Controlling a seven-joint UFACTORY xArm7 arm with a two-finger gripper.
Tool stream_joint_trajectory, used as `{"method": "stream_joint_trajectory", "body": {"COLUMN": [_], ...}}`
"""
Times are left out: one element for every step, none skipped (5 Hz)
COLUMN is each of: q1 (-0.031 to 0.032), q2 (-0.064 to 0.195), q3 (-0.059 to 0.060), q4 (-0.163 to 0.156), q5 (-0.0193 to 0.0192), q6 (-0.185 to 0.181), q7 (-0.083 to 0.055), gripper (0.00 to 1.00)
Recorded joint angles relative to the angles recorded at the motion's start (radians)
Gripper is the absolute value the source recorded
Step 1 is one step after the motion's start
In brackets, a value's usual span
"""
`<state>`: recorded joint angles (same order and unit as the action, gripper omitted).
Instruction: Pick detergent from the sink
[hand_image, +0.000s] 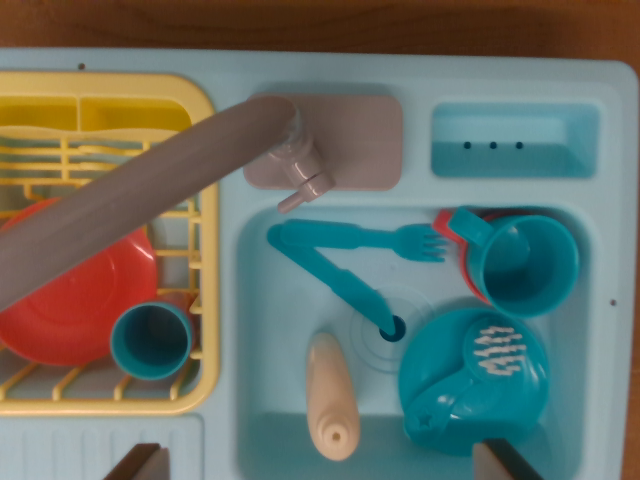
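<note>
My fingers (322, 462) are spread, holding nothing. The peach detergent bottle (331, 396) lies flat in the sink (262, 420) between them. Risk: its rounded body rolls toward the teal plate on closure.

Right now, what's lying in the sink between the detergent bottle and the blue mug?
In the wrist view, the teal plate and the drain lie between the detergent bottle and the blue mug.
</note>
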<state>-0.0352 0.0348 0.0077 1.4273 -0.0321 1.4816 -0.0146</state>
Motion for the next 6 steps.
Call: {"method": "stream_joint_trajectory", "body": {"q1": [-0.0014, -0.0014, -0.0031, -0.0031, -0.0048, -0.0048], "q2": [0.0, 0.0, 0.001, 0.001, 0.001, 0.001], "q3": [-0.004, -0.004, -0.008, -0.008, -0.012, -0.012], "q4": [-0.036, -0.036, -0.077, -0.077, -0.12, -0.12], "q5": [0.0034, 0.0034, 0.0073, 0.0073, 0.0114, 0.0114], "q6": [-0.036, -0.036, -0.078, -0.078, -0.122, -0.122], "q7": [-0.009, -0.009, -0.018, -0.018, -0.029, -0.029], "gripper": [0.0, 0.0, 0.0, 0.0, 0.0, 0.0]}}
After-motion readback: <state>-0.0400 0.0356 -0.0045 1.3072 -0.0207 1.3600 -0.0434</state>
